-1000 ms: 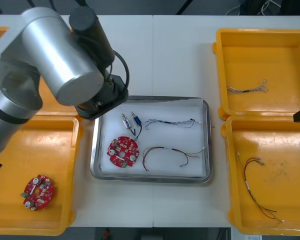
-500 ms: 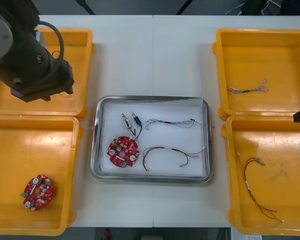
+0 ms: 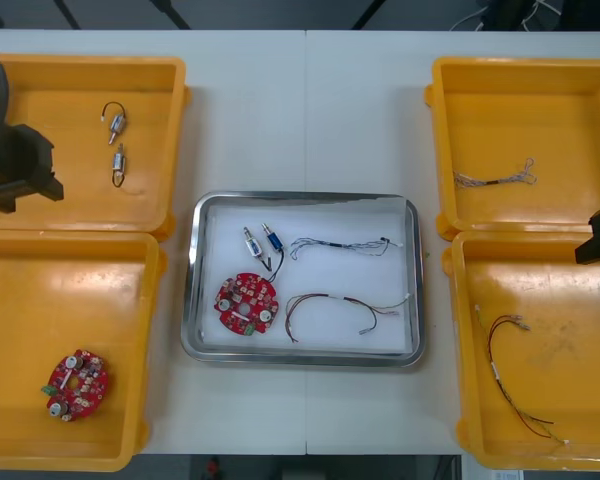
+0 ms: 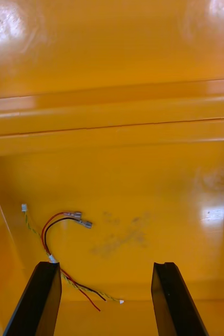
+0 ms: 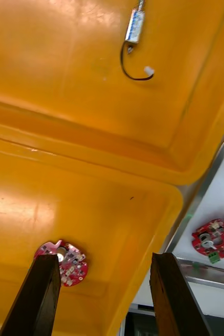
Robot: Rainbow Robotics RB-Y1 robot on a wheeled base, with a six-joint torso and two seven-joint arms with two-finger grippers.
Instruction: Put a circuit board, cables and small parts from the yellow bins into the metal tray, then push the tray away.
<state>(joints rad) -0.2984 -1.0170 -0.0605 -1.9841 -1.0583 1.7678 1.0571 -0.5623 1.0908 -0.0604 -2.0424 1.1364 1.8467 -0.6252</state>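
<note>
The metal tray (image 3: 411, 280) sits mid-table, white inside. In it lie a red circuit board (image 3: 247, 303), two small metal parts (image 3: 260, 240), a twisted blue and white cable (image 3: 342, 245) and a red and black cable (image 3: 345, 308). My left arm (image 3: 15, 175) hangs at the table's left edge, over the seam of the two left bins. Its gripper (image 5: 104, 294) is open and holds nothing; a second circuit board (image 5: 62, 262) lies in the near left bin. My right gripper (image 4: 105, 299) is open over the near right bin, above a red and yellow cable (image 4: 59, 231).
The far left yellow bin (image 3: 40, 80) holds two small metal parts (image 3: 115, 120). In the near left bin (image 3: 20, 300) rests the second circuit board (image 3: 76, 383). A thin cable (image 3: 495, 178) lies in the far right bin. Bare table stretches beyond the tray.
My left arm has swung from the tray's far left corner out to the table's left edge, uncovering the far left bin. The right arm has barely shifted.
</note>
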